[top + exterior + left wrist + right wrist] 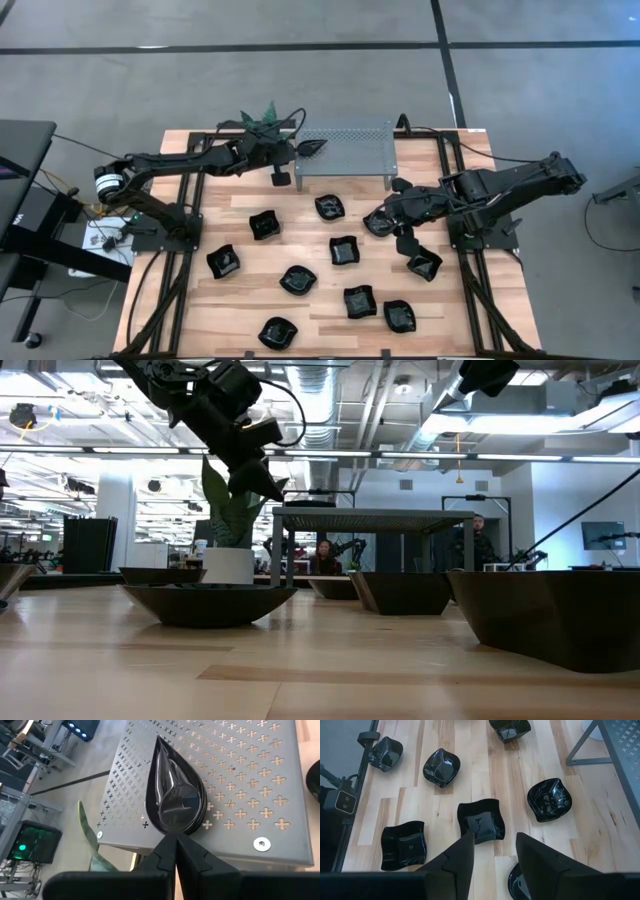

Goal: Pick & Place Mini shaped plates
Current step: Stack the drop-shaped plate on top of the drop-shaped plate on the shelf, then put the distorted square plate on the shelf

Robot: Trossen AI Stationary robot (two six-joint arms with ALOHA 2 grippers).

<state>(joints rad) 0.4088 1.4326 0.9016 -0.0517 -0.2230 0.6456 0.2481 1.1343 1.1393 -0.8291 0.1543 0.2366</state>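
A glossy black teardrop plate (176, 795) lies over the left end of the grey perforated rack (350, 140), its tip pointing away from my left gripper (175, 839). That gripper is shut at the plate's rounded end. Whether the plate rests on the rack, I cannot tell. Several more mini plates (298, 280) sit flat on the wooden table. My right gripper (495, 840) hangs open above the table's right half. A wavy square plate (481, 821) lies on the wood just beyond its fingertips, untouched. My left gripper pinches the rim of the teardrop plate's rounded end (176, 831) between its two fingertips. The fingers come from the table's left, slanting down, in line with the plate's length. The plate's tip (159, 741) points toward the rack's right end.
A white pot with a green plant (268, 118) stands at the far edge, just left of the rack and close under my left arm. Black plates (440, 766) dot the middle and near part of the table. Another plate (516, 881) lies under my right gripper.
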